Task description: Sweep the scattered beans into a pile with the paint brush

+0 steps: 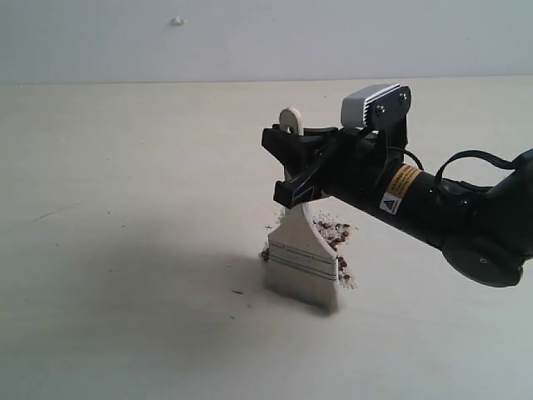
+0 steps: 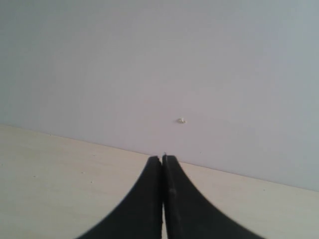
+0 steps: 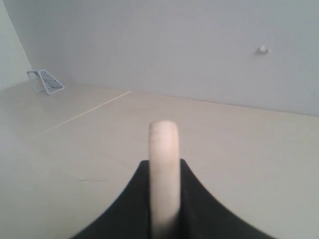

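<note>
Observed left hand (image 2: 163, 158) pressed together, empty. Mid-desk (image 1: 125, 250): paint brush (image 1: 301, 254) upright, bristles touching desk, handle pinched in right hand (image 1: 291, 167) reaching in from right. Beans (image 1: 335, 235) gathered against brush's far-right side.

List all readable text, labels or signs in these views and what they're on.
Yellow label on the right arm: dark print, too blurred to read.
White sticker beside it: a triangle warning sign, no legible words.
Paint brush: no markings visible.
Both wrist views: no text.
</note>
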### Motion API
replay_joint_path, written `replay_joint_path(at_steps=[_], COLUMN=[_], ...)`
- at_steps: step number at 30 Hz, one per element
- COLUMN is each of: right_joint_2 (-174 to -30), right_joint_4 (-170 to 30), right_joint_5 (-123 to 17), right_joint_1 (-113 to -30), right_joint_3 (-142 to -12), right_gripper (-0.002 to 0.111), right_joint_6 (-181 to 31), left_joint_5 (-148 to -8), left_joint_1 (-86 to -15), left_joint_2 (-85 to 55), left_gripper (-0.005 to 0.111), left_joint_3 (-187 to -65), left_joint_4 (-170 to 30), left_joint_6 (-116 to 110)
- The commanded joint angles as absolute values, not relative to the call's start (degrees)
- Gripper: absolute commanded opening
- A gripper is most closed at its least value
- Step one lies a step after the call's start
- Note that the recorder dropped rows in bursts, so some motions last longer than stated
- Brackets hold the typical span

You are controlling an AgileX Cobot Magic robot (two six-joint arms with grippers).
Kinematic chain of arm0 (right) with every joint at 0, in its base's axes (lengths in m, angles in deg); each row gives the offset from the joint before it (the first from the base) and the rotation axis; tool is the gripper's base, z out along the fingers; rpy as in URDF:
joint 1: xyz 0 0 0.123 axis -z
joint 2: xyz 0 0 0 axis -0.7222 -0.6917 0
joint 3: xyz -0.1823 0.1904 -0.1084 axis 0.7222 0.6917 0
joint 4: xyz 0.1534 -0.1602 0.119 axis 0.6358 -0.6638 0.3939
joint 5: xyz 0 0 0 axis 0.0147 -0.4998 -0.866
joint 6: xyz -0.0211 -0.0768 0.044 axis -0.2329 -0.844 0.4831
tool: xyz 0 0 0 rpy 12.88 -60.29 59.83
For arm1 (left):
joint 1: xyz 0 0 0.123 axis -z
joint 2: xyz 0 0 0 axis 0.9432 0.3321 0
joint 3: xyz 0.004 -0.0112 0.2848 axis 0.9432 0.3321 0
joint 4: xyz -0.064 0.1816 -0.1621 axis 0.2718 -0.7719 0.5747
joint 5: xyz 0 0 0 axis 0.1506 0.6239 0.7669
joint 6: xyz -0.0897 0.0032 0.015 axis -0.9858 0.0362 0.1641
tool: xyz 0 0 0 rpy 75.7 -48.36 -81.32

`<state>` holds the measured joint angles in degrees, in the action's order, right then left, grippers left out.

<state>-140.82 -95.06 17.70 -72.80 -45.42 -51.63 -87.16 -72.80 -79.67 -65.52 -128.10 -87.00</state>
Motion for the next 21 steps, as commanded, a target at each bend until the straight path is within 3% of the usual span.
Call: replay_joint_path(at_steps=[1, 10, 16, 21], right_joint_2=[-139.1, -124.72, -110.97, -108.1], right_joint_4=[-97.97, -94.26, -76.79, -61.78], right_joint_5=[17.01, 17.01, 9.95, 12.57], right_joint_1=[-72.93, -72.93, -72.93, -72.93], right_joint_3=[-45.53, -39.51, -32.63, -28.88], right_gripper=[0.0, 0.0, 0.0, 0.0], right_joint_6=[-45.94, -47.51, -61.94, -71.36], left_joint_5=[-87.24, -87.24, -87.24, -87.24], left_joint_1=[-72.85, -72.85, -72.85, -72.85], left_joint_2=[-79.98, -79.98, -79.98, -79.98], left_gripper=[0.0, 0.0, 0.0, 0.0], left_joint_3=[-65.32, -65.32, -65.32, -65.32], left_joint_4=[-127.67, -127.67, -127.67, -127.67], left_joint_6=[-86.96, -86.96, -86.96, -86.96])
